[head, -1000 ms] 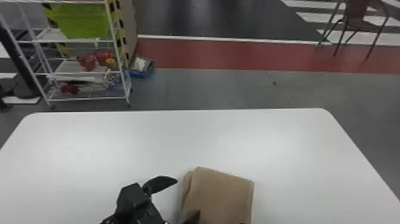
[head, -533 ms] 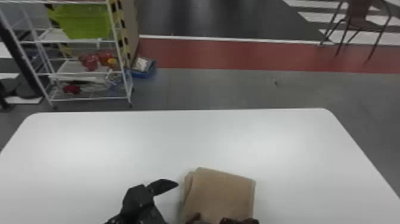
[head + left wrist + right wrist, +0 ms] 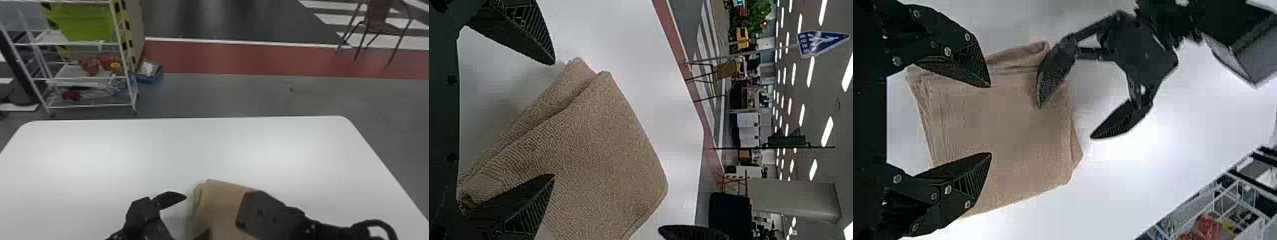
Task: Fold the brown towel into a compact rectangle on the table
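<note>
The brown towel (image 3: 220,204) lies folded in a layered, roughly rectangular stack near the table's front edge. At its left side is my left gripper (image 3: 188,215), open, one finger over the towel and the other beyond its left edge. In the left wrist view, the towel (image 3: 594,145) spreads past the open left gripper (image 3: 554,120). My right gripper (image 3: 244,210) is above the towel's right part. The right wrist view has the right gripper (image 3: 990,120) open, its two fingers apart over the towel (image 3: 1018,130); nothing is held between them.
The white table (image 3: 159,146) extends beyond the towel to its rounded far corners. Behind it on the floor stand a wire shelf (image 3: 86,76) with a green bin (image 3: 86,22) at left and a chair (image 3: 378,19) at far right.
My right gripper has come up from the bottom edge and moved in over the towel's right part. The left gripper has stayed nearly in place, and the towel looks unchanged.
</note>
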Tool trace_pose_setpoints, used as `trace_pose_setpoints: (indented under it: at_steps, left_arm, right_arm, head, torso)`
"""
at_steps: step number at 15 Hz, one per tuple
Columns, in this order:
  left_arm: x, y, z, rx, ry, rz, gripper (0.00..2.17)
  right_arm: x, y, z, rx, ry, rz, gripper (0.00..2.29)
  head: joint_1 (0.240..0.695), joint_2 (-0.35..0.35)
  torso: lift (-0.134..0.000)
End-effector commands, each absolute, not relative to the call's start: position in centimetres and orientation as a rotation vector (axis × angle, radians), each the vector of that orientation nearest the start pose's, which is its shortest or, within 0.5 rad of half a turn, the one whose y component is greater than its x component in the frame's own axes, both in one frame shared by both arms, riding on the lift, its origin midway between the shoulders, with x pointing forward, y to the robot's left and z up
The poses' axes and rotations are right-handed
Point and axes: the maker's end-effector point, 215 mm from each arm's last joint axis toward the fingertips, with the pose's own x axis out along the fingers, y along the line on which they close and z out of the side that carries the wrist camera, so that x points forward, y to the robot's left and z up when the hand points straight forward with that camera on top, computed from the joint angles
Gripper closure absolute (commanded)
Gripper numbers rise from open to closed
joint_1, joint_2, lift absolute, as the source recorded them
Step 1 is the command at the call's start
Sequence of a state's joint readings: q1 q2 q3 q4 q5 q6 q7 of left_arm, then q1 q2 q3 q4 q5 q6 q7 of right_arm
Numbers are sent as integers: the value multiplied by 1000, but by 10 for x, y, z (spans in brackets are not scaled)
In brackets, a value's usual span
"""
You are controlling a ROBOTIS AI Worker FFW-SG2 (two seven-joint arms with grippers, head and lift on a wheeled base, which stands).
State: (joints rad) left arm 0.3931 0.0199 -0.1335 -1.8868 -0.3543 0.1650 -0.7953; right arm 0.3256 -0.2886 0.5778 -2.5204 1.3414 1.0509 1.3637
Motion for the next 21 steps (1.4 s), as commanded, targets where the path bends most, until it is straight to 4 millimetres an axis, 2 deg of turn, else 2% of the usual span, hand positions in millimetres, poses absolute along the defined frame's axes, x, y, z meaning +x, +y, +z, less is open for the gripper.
trace_pose_setpoints:
  at_steps: [1,4,6,8,16,21]
  left_arm:
    - [378,30,-457,234,343,-904,76]
    - [377,29,-456,235,340,-908,76]
    - [377,29,-456,233,340,-908,76]
    - [376,29,-457,231,345,-910,76]
    - [375,28,-457,231,343,-914,76]
    - [364,31,-448,227,336,-922,76]
  right_arm:
    - [338,-118,-359,-703,754,763,495]
    - [358,-135,-381,-720,816,723,502]
    - [367,-141,-400,-734,864,716,505]
    - [374,-145,-411,-740,891,710,505]
    - [375,-167,-439,-777,965,693,505]
    - [390,-166,-430,-763,946,678,505]
  head:
    - [695,-119]
    - [695,-143]
    - [695,-157]
    - [695,-169]
    - [695,-199]
    - [695,-211]
  torso:
    - [-122]
    - [-122]
    - [-122]
    - [-122]
    - [-122]
    - [-122]
